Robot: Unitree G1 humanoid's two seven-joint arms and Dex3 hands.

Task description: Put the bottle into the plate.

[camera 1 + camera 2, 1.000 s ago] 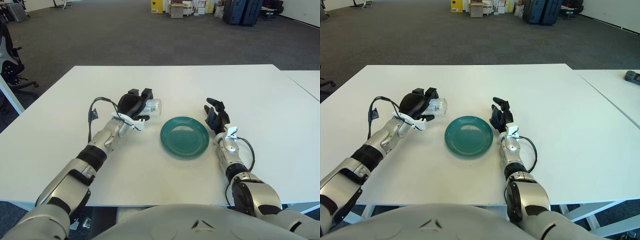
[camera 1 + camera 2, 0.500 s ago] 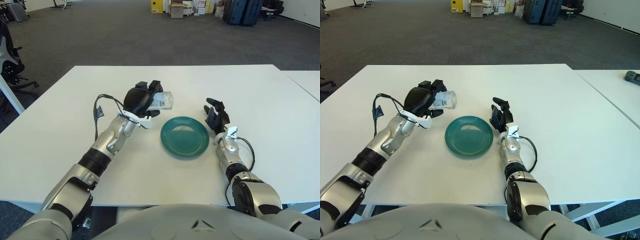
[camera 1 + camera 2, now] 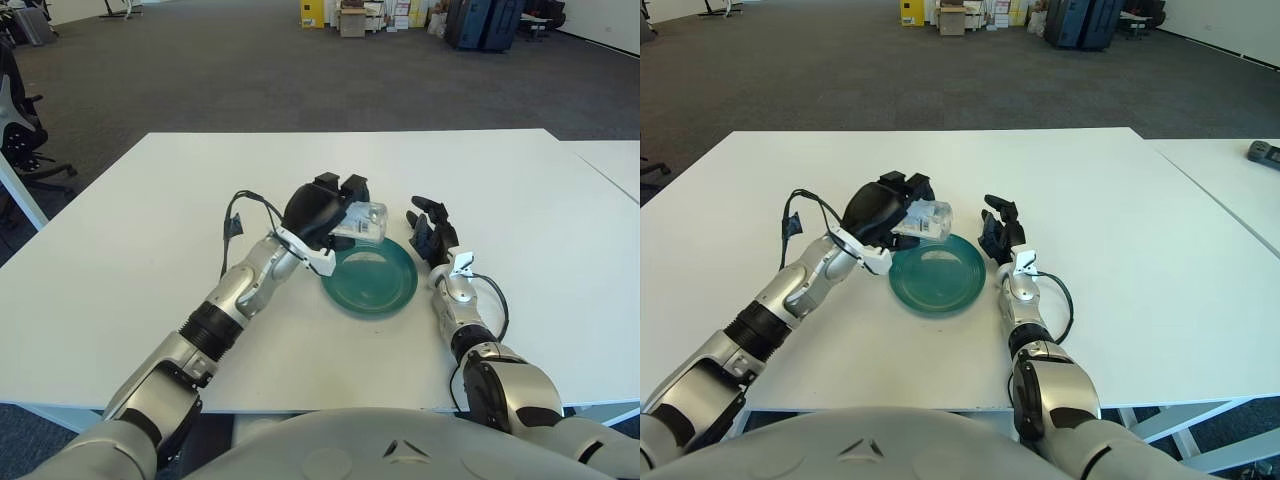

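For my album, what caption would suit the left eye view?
Left hand carries a clear bottle over the teal plate's far edge; right hand rests beside it.

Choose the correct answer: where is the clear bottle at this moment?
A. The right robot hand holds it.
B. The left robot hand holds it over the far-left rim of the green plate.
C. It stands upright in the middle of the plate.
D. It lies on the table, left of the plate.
B: the left robot hand grips the bottle on its side over the rim of the plate, while the right robot hand rests beside the plate, holding nothing.
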